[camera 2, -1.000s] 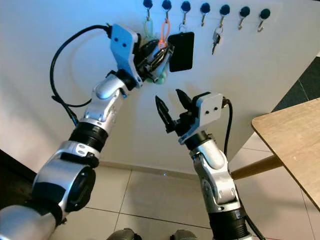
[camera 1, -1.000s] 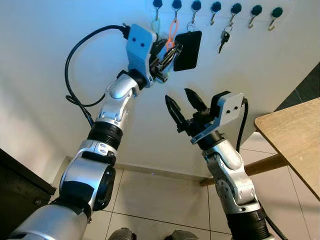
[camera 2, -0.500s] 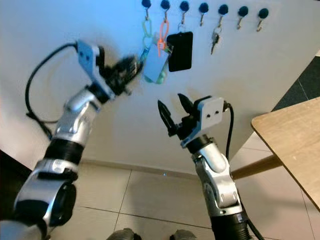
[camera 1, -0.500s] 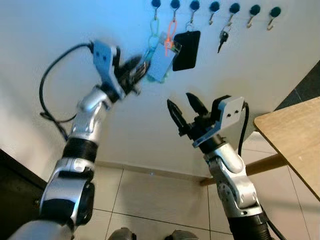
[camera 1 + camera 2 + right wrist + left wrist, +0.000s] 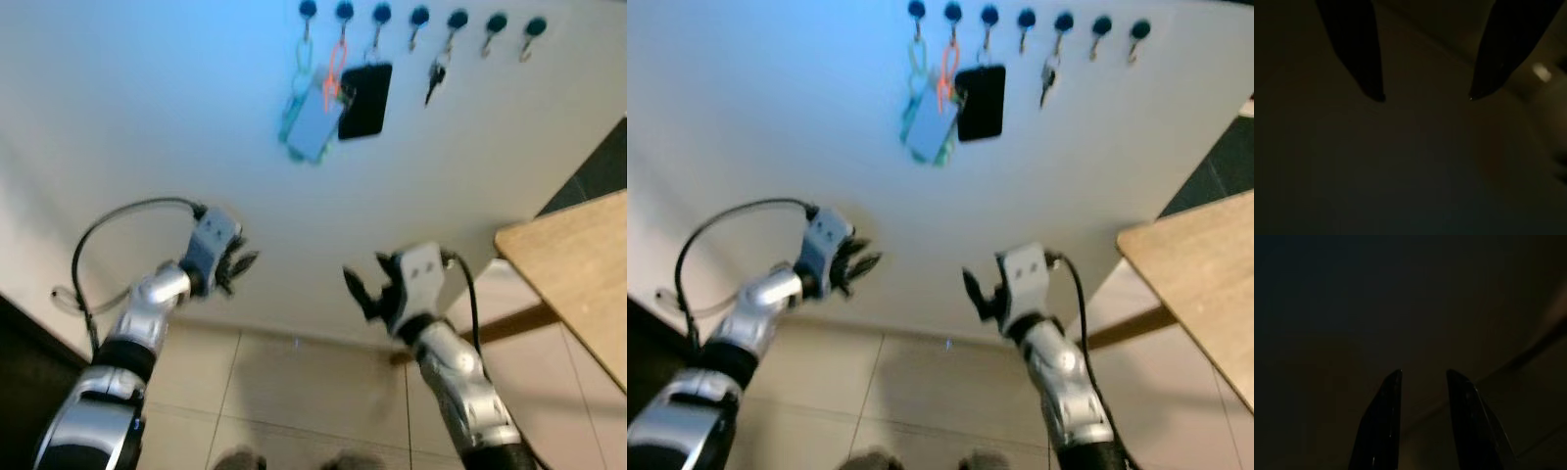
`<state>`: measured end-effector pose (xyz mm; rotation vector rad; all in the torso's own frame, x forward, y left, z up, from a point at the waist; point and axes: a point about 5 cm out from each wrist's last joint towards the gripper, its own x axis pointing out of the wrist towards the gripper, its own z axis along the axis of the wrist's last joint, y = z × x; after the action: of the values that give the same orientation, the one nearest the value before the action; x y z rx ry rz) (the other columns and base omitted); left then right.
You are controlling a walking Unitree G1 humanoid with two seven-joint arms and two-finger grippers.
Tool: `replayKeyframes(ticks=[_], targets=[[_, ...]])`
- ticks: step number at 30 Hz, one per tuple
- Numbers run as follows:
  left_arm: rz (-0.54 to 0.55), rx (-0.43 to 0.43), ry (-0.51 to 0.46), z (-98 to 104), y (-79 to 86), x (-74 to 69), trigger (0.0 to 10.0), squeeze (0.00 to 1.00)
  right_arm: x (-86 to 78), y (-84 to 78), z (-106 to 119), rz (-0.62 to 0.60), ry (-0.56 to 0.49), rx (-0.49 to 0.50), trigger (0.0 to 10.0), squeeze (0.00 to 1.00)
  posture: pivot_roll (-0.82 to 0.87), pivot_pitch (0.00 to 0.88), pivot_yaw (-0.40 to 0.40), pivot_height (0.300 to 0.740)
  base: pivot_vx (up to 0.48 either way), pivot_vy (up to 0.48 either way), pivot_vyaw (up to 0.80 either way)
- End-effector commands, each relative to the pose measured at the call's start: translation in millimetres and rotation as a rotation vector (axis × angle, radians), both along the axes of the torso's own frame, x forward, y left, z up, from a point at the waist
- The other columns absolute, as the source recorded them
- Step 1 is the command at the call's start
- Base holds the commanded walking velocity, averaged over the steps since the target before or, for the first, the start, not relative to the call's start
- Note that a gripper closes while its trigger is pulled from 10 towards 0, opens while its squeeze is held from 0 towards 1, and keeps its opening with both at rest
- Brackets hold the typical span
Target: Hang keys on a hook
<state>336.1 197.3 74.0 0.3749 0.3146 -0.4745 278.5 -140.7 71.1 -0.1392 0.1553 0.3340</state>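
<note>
On the white wall [image 5: 147, 117] a row of seven dark-knobbed metal hooks [image 5: 419, 18] ran along the top of the head views. At the right edge sat the corner of a light wooden table [image 5: 578, 279]; beige floor tiles [image 5: 284, 382] lay below.

Both silver arms were low, well apart from the hooks. Left gripper [image 5: 235, 266] pointed at bare wall, its black fingers [image 5: 1382, 426] parted with nothing between them. Right gripper [image 5: 361, 294] likewise: its fingers [image 5: 1359, 54] spread wide, nothing held. Head views somewhat blurred; wrist views very dark.

Hanging items, largest first: a black rectangular tag [image 5: 365, 100] under the third hook; a pale blue rectangular fob on an orange loop under the second hook, just beside a green loop [image 5: 310, 125] under the first; a small dark key [image 5: 432, 83] under the fifth hook. Whether actual keys hang with the blue fob could not be made out.

Judgement: the hanging step looked done, the bunch being on its hook and both grippers unloaded. Remaining: little, perhaps only lowering the arms fully.
</note>
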Motion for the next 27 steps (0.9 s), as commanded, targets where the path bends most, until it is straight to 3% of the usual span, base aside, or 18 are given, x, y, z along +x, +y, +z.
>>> replayKeyframes(ticks=[1, 3, 5, 7, 8, 12, 16, 21, 27], targets=[[0.135, 0.063, 0.065, -19.5, 17.1, -9.8, 10.0, 0.00, -6.3, -8.2, -26.5, -0.045, 0.113, -0.073, 10.0, 0.00, 0.02, 0.036, -0.015, 0.740, 0.000, 0.000, 0.00], [0.294, 0.023, 0.160, -44.5, 22.7, -24.4, 10.0, 0.00, -12.9, -15.4, -54.0, -0.095, 0.219, -0.108, 10.0, 0.00, 0.02, 0.016, 0.004, 0.740, 0.000, 0.000, 0.00], [0.416, 0.058, 0.228, -64.5, 27.2, -39.1, 10.0, 0.00, -20.3, -19.7, -73.4, -0.150, 0.301, -0.075, 10.0, 0.00, 0.01, 0.005, 0.010, 0.740, 0.000, 0.000, 0.00], [0.416, 0.058, 0.228, -64.5, 27.2, -39.1, 10.0, 0.00, -20.3, -19.7, -73.4, -0.150, 0.301, -0.075, 10.0, 0.00, 0.01, 0.005, 0.010, 0.740, 0.000, 0.000, 0.00], [0.492, 0.047, 0.308, -84.7, 26.9, -57.2, 10.0, 0.00, -31.7, -27.1, -93.4, -0.233, 0.389, -0.035, 10.0, 0.00, 0.01, 0.000, 0.016, 0.740, 0.000, 0.000, 0.00], [0.580, -0.018, 0.377, -104.9, 19.3, -76.5, 10.0, 0.00, -56.8, -35.2, -121.8, -0.318, 0.536, -0.058, 10.0, 0.00, 0.01, 0.004, 0.018, 0.740, 0.000, 0.000, 0.00], [0.577, -0.072, 0.412, -110.6, 8.5, -80.6, 10.0, 0.00, -68.3, -37.9, -132.3, -0.348, 0.594, -0.083, 10.0, 0.00, 0.02, 0.010, 0.012, 0.740, 0.000, 0.000, 0.00], [0.516, -0.035, 0.454, -120.5, -0.2, -91.8, 10.0, 0.00, -80.5, -43.6, -141.0, -0.465, 0.623, -0.008, 10.0, 0.00, 0.02, 0.019, 0.009, 0.740, 0.000, 0.000, 0.00], [0.538, -0.056, 0.480, -127.0, -4.0, -100.1, 10.0, 0.00, -93.9, -49.1, -148.9, -0.528, 0.662, 0.017, 10.0, 0.00, 0.03, 0.025, 0.002, 0.740, 0.000, 0.000, 0.00]])
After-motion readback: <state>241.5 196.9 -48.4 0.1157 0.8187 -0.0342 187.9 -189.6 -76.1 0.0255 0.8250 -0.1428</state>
